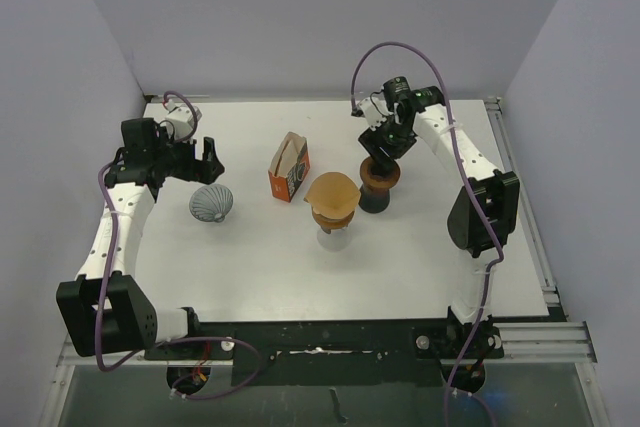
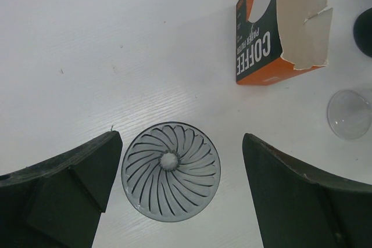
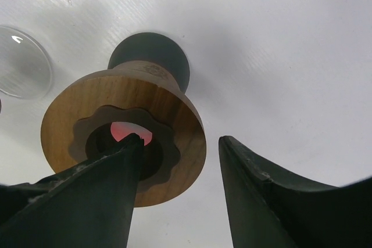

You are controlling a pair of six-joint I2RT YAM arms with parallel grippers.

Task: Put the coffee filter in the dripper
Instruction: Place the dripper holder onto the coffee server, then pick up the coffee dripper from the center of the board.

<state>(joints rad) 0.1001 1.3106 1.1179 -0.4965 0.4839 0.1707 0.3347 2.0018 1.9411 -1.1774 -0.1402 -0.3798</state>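
I judge the task unfinished. The coffee filter point(image 1: 333, 194), a brown paper cone, stands near the middle of the table point(image 1: 420, 267) with its tip dropped into a clear glass vessel point(image 1: 335, 238). The grey ribbed dripper point(image 2: 170, 189) sits well apart, at about 9 o'clock from the filter. My left wrist camera shows its spiral ribs bare right down to the centre hole, so nothing is seated in it. From overhead I can't rule out that the glass piece is a dripper of its own. If the grey one is meant, the pick-up, the carry and the seating are all left to do.

The filter is opened out, mouth up and point down, so its long axis runs close to vertical. The dripper also faces mouth up.

My left gripper point(image 2: 181, 140) hangs over the dripper with its jaws wide, one finger on each side, touching nothing. My right gripper point(image 3: 180, 138) is at the wooden-collared stand point(image 3: 93, 91), about 2 o'clock from the filter. Its jaws are partly apart: one fingertip is over the collar's centre hole and the other is outside the rim with table showing between, so it grips nothing. The open filter box point(image 1: 288, 169) sits at about 10 o'clock from the filter.
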